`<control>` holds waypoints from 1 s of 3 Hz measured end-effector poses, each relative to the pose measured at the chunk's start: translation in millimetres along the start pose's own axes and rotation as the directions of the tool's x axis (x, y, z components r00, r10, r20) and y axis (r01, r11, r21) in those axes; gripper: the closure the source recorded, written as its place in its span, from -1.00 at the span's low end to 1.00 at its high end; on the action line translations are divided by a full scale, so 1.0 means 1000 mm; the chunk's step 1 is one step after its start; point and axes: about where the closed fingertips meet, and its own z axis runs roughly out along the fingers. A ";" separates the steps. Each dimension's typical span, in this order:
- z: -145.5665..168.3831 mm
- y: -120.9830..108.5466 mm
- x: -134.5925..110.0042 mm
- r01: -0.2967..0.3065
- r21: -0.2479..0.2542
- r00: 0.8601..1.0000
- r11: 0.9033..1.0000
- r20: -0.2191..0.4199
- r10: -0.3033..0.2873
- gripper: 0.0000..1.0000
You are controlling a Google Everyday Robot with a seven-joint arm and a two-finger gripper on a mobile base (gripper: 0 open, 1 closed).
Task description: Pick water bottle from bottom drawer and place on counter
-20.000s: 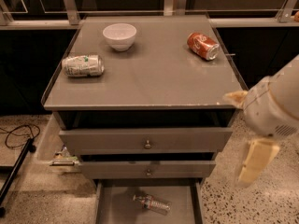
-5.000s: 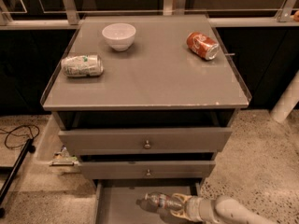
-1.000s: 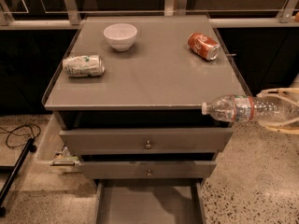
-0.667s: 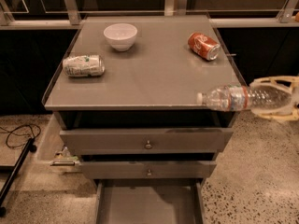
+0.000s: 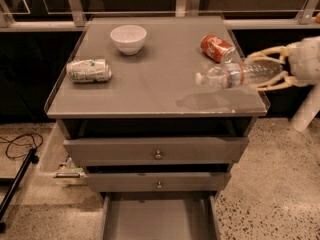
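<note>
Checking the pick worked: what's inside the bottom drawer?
Only bare floor shows in the bottom drawer; its back hides under the drawer above, its front is out of frame. The gripper holds the water bottle sideways over the counter's right side.

White bowl (image 5: 128,38) upright; silver-green can (image 5: 89,70), red soda can (image 5: 217,48) lying sideways.

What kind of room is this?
Probably a robot test lab, not a home kitchen: a grey drawer cabinet on speckled floor, a loose cable, and the end effector at the right holding a water bottle over the counter.
</note>
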 end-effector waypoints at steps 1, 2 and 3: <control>0.020 -0.031 0.010 -0.006 -0.020 0.999 1.000 0.034 0.007 1.00; 0.019 -0.050 0.016 -0.074 0.015 0.997 0.997 -0.031 0.074 1.00; 0.037 -0.053 0.027 -0.151 0.049 0.986 0.987 -0.061 0.154 1.00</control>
